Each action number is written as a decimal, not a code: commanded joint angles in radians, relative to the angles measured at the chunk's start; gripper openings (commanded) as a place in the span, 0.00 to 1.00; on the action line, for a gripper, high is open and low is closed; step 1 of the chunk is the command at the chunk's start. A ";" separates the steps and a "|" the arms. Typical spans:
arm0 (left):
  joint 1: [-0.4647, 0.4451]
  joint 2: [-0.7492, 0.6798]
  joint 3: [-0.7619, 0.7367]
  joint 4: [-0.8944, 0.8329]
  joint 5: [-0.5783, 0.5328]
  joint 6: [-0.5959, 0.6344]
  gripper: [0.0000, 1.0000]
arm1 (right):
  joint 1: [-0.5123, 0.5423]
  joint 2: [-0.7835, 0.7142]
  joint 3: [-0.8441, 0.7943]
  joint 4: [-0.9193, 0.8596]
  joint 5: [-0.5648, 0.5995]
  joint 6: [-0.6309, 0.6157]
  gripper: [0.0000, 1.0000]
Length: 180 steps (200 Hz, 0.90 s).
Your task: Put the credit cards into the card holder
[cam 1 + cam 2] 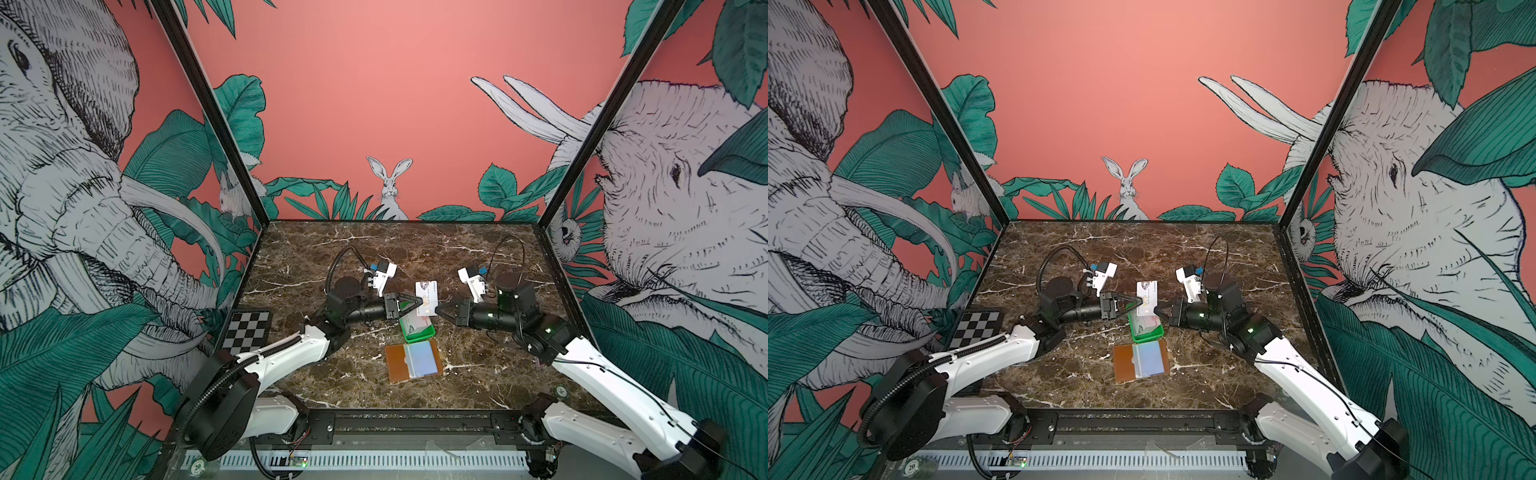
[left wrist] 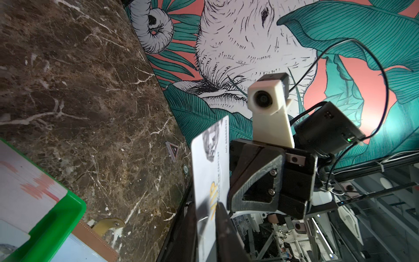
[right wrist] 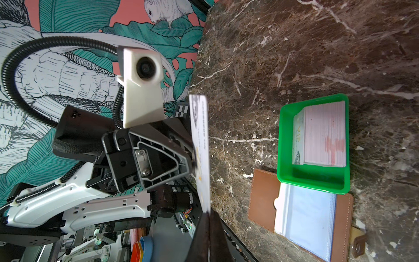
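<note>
White credit card (image 1: 427, 296), face up, runs lengthwise toward the back wall (image 1: 374, 104) — left fingers (image 2: 229, 236) and right fingers (image 3: 218, 240) pinch it.

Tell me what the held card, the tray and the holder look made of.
Card: stiff glossy plastic, probably; it stands flat and unbent, printed. Tray: bright green moulded plastic, smooth with rounded corners. Holder: tan leather or imitation, matte with stitched edges; its sleeves are clear soft plastic film.
</note>
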 commanded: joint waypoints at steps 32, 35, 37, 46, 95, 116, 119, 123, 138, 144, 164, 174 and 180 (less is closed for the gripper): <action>0.004 0.004 0.015 0.057 0.019 -0.004 0.05 | -0.005 0.001 -0.013 0.017 0.023 -0.008 0.00; 0.003 0.004 0.014 0.056 0.019 -0.004 0.04 | -0.005 0.002 -0.014 0.017 0.025 -0.008 0.00; 0.003 0.003 0.013 0.056 0.019 -0.004 0.04 | -0.005 0.003 -0.014 0.017 0.026 -0.008 0.00; 0.003 0.002 0.006 0.058 0.019 -0.004 0.02 | -0.005 0.009 -0.013 0.011 0.034 -0.011 0.00; 0.003 -0.028 -0.048 0.029 -0.024 0.013 0.00 | -0.003 0.042 0.000 -0.048 0.093 -0.048 0.09; 0.003 -0.056 -0.085 -0.038 -0.070 0.035 0.00 | 0.011 0.050 -0.009 -0.093 0.147 -0.074 0.16; 0.003 -0.060 -0.091 -0.044 -0.076 0.038 0.00 | 0.014 0.051 -0.010 -0.103 0.158 -0.080 0.17; 0.003 -0.067 -0.102 -0.049 -0.085 0.039 0.00 | 0.021 0.053 -0.009 -0.119 0.175 -0.090 0.18; 0.003 -0.087 -0.139 -0.063 -0.114 0.033 0.00 | 0.055 0.063 -0.013 -0.181 0.253 -0.121 0.19; 0.003 -0.094 -0.158 -0.065 -0.128 0.029 0.00 | 0.071 0.068 -0.021 -0.191 0.275 -0.130 0.20; 0.003 -0.121 -0.216 -0.067 -0.168 0.015 0.00 | 0.121 0.091 -0.062 -0.196 0.339 -0.134 0.22; 0.003 -0.136 -0.239 -0.081 -0.189 0.013 0.00 | 0.140 0.110 -0.084 -0.185 0.363 -0.129 0.23; 0.003 -0.144 -0.252 -0.086 -0.197 0.011 0.00 | 0.150 0.123 -0.097 -0.174 0.370 -0.128 0.23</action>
